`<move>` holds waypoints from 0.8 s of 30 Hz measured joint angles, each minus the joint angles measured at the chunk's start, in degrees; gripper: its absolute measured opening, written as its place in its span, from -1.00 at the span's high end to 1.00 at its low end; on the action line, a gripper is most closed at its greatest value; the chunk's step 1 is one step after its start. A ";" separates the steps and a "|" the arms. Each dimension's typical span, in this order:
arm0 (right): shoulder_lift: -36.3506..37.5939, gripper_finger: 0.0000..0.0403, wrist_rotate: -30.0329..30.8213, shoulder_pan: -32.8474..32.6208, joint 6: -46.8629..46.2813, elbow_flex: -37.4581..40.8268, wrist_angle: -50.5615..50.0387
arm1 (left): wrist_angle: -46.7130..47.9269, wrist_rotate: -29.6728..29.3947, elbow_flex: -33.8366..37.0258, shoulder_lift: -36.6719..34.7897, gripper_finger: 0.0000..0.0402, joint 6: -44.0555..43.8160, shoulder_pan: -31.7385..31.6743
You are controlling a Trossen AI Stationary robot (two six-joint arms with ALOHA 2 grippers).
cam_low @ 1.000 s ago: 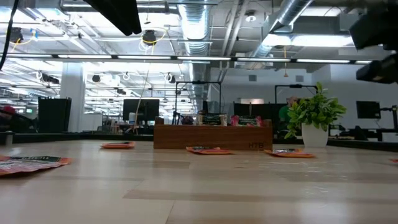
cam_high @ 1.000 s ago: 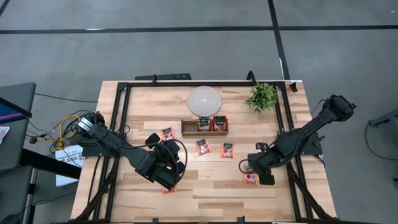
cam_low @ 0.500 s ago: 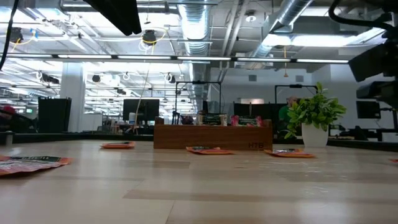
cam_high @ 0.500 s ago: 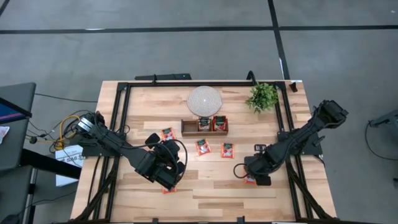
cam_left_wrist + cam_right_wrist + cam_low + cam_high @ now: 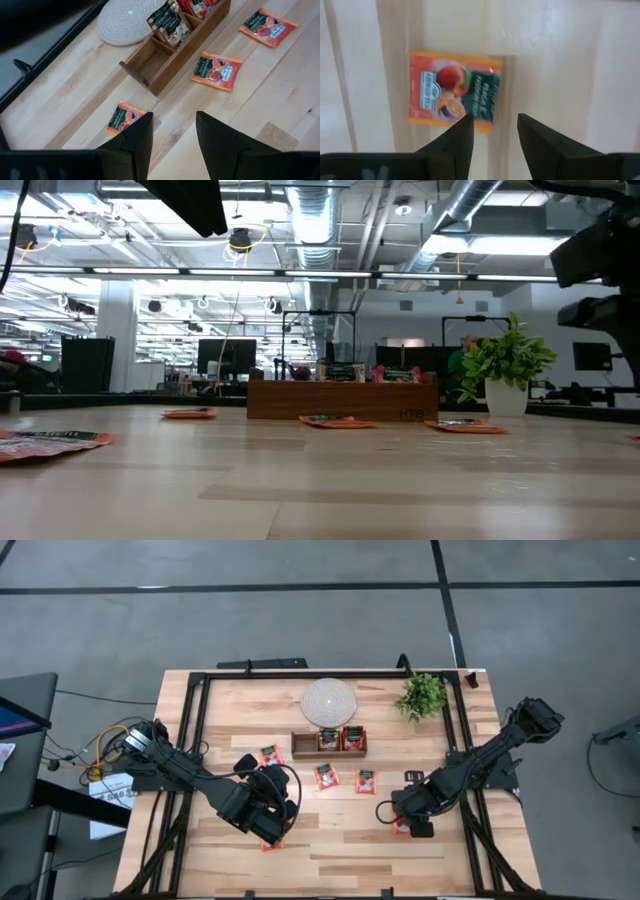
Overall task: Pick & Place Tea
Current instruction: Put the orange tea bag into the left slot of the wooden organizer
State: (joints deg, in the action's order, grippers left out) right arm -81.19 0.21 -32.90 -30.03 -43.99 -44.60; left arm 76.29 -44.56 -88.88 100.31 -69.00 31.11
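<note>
So the right gripper is parked right over one orange tea sachet on the right side of the table, and I'd say we're in the approach part of a pick: lined up above the packet, nothing grabbed yet. In the right wrist view the two dark fingers stand apart with bare wood showing between them, and the sachet lies flat just past the tips, not touching them as far as I can tell. Next it probably needs to come down so one finger lands on each side of an edge; it's a thin flat packet on a smooth board, so getting under or pinching an edge looks fiddly and it could just slide. Then it has to go over to the wooden tray near the back, which already has sachets standing in two compartments while the left one sits empty. The left gripper hangs over the front left part of the table, fingers also spread and holding nothing. More sachets lie loose: one beside the tray's left end, two in front of it.
</note>
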 joint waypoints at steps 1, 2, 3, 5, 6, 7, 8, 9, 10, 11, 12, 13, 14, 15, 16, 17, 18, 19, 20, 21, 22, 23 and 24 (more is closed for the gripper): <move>-0.62 0.28 -0.08 -0.01 0.44 0.06 0.96 | 0.02 0.00 0.00 0.00 0.29 0.04 0.00; -1.41 0.27 -0.10 -0.01 0.77 0.22 2.20 | 0.01 0.00 0.00 0.00 0.29 0.03 0.00; -2.28 0.27 -0.09 -0.01 1.39 0.29 2.79 | -0.01 0.00 0.00 0.00 0.29 0.03 0.00; -4.14 0.26 0.00 -0.01 2.52 0.35 3.14 | -0.11 0.00 0.00 0.00 0.29 0.07 0.00; -5.09 0.25 0.19 0.01 3.05 0.35 3.26 | -0.15 0.00 0.00 0.00 0.29 0.13 0.00; -6.21 0.25 0.62 0.21 3.48 0.35 3.30 | -0.16 0.00 0.00 0.00 0.29 0.23 0.00; -7.32 0.26 1.13 0.46 3.59 0.35 3.30 | -0.15 0.00 0.00 0.00 0.29 0.23 0.00; -8.45 0.26 1.24 0.68 3.66 0.35 3.28 | -0.16 0.00 0.00 0.00 0.29 0.23 0.00; -9.13 0.26 1.13 0.89 3.68 0.23 3.33 | -0.17 0.00 0.00 0.00 0.29 0.23 0.00; -9.94 0.27 1.08 1.11 3.68 0.11 3.55 | -0.15 0.00 0.00 0.00 0.29 0.25 0.00; -10.71 0.27 0.85 1.24 3.73 0.07 3.54 | -0.16 0.00 0.00 0.00 0.29 0.25 0.00; -11.35 0.28 0.74 1.25 3.73 0.00 3.59 | -0.17 0.00 0.00 0.00 0.29 0.27 0.00; -11.69 0.29 0.76 1.15 3.74 -0.07 4.01 | -0.17 0.00 0.00 0.00 0.29 0.27 0.00; -11.95 0.30 0.78 1.04 3.69 -0.10 4.27 | -0.16 0.00 0.00 0.00 0.29 0.27 0.00; -12.00 0.32 0.70 1.04 3.66 -0.13 4.33 | -0.17 0.00 0.00 0.00 0.29 0.27 0.00; -12.00 0.34 0.44 1.06 3.66 -0.13 4.38 | -0.17 0.00 0.00 0.00 0.29 0.27 0.00; -11.95 0.38 0.11 1.06 3.59 -0.11 4.41 | -0.17 0.00 0.00 0.00 0.29 0.27 0.00; -11.70 0.42 0.06 1.06 3.32 -0.01 4.57 | -0.17 0.00 0.00 0.00 0.29 0.27 0.00; -11.35 0.47 0.10 1.06 3.10 0.14 4.75 | -0.17 0.00 0.00 0.00 0.29 0.27 0.00; -11.05 0.53 0.10 1.09 3.08 0.23 4.86 | -0.17 0.00 0.00 0.00 0.29 0.27 0.00; -10.69 0.59 0.10 1.21 3.05 0.27 5.03 | -0.17 0.00 0.00 0.00 0.29 0.27 0.00; -10.41 0.66 0.10 1.35 3.07 0.32 5.19 | -0.17 0.00 0.00 0.00 0.29 0.27 0.00; -10.13 0.72 0.11 1.56 3.06 0.35 5.18 | -0.17 0.00 0.00 0.00 0.29 0.27 0.00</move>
State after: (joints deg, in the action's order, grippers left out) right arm -91.32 0.32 -31.34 -26.97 -43.64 -39.42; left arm 76.12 -44.56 -88.88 100.31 -68.73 31.11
